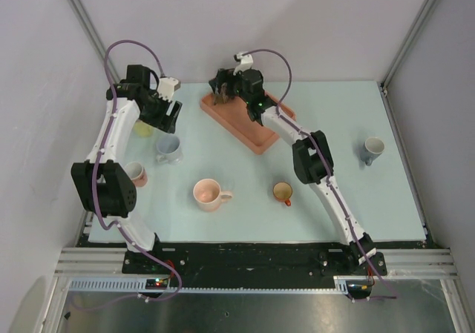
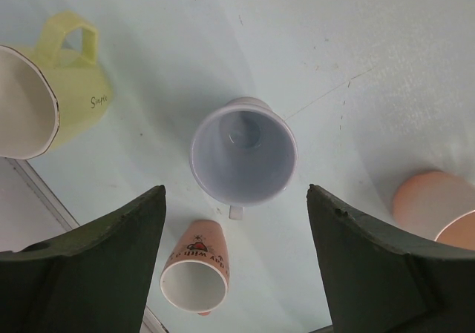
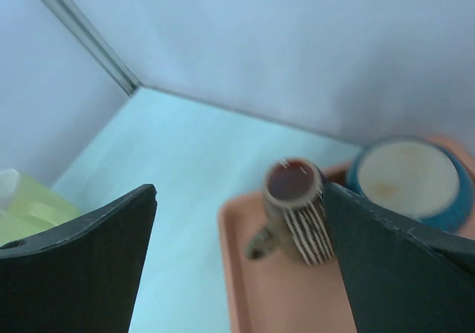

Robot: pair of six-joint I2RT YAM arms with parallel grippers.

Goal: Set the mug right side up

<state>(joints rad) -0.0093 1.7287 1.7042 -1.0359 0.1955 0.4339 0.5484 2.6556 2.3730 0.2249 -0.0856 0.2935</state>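
Note:
A brown mug with white stripes (image 3: 297,214) stands on the salmon tray (image 3: 289,296), its handle pointing to the lower left. The frame is blurred, so I cannot tell whether its dark red top is a mouth or a base. My right gripper (image 3: 239,199) is open above it, and the mug lies close to the right finger (image 3: 401,266). In the top view this gripper (image 1: 223,90) hovers over the tray's far left end (image 1: 256,136). My left gripper (image 2: 236,192) is open and empty above an upright lavender mug (image 2: 243,151), which also shows in the top view (image 1: 168,149).
A teal-rimmed dish or mug (image 3: 412,173) sits on the tray beside the striped mug. A yellow mug (image 2: 52,99) and a pink printed mug (image 2: 197,274) flank the lavender one. A peach mug (image 1: 210,194), a small yellow mug (image 1: 283,192) and a blue-grey mug (image 1: 372,150) stand on the table.

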